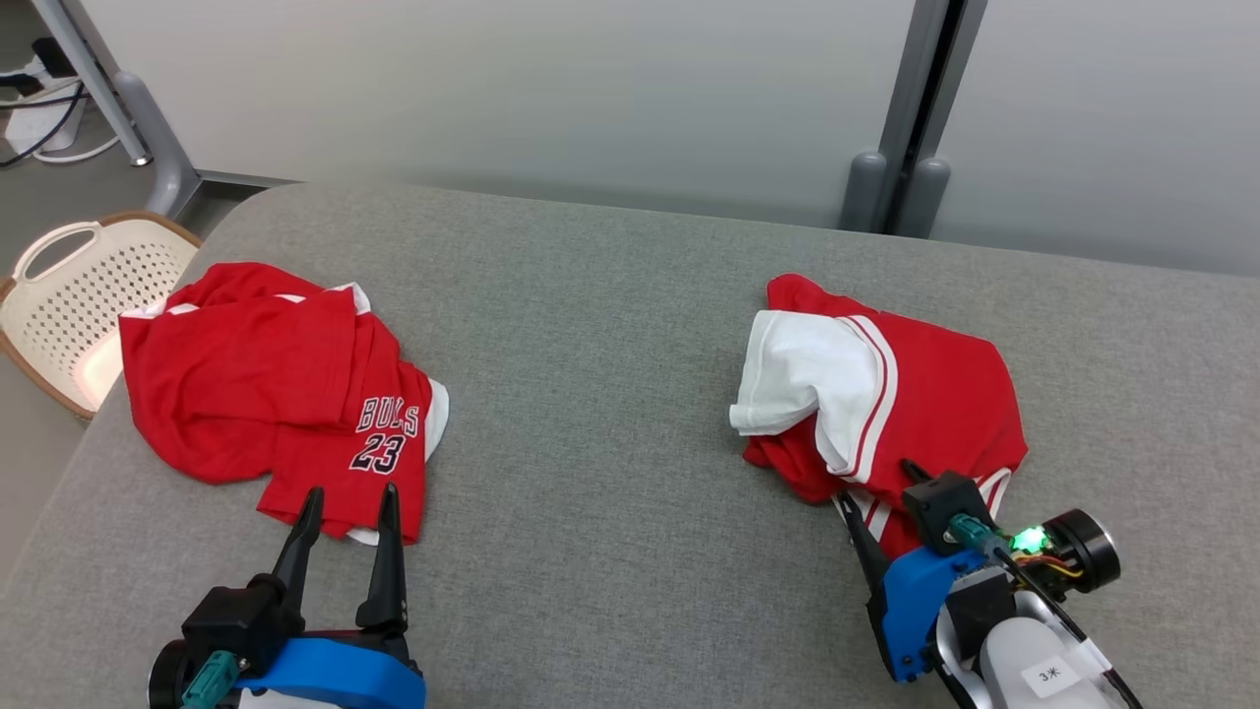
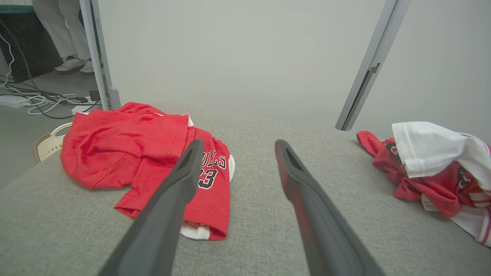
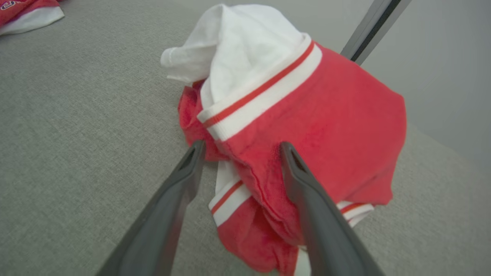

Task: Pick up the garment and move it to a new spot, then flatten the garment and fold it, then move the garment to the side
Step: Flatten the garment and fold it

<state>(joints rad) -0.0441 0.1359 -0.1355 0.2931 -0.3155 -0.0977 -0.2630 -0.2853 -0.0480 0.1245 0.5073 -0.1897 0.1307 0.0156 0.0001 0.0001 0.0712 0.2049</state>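
Both pairs spread wide; left fingers [image 1: 387, 561] near the jersey [image 1: 266, 384]; right fingers [image 3: 314, 214] at the crumpled garment's [image 1: 935, 394] edge.

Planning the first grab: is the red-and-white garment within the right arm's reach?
Probably yes: the open right tool sits at the near edge of the garment, with nothing between them.

A dark finger [image 2: 168, 199] seemingly hides part of the jersey [image 2: 126, 145] lettering; the basket [image 1: 69, 295] is cropped
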